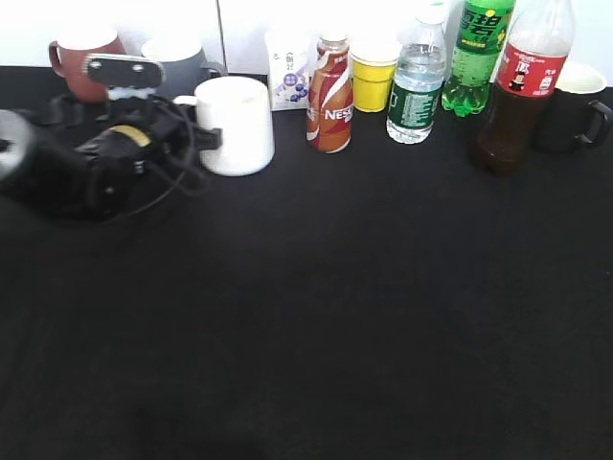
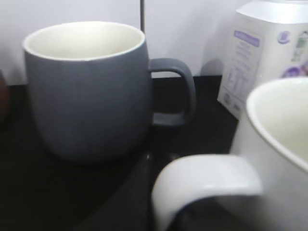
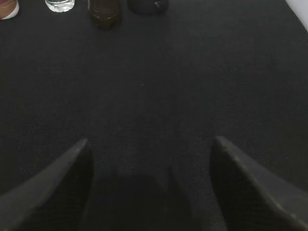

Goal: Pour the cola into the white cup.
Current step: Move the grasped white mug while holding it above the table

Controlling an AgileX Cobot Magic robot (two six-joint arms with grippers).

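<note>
Exterior view: the black table [image 1: 316, 316] is seen from the front, at a downward slant, with the row of containers along the far edge.
Left wrist view: aimed nearly level toward the back wall, very close to the grey mug [image 2: 86, 91] and the white cup [image 2: 269, 163].
Right wrist view: pointed down and forward over bare cloth, far from the row.
Shared: the white cup [image 1: 235, 125] and grey mug [image 1: 182, 62]; the cola [image 1: 522, 86] base [image 3: 103, 12].
</note>
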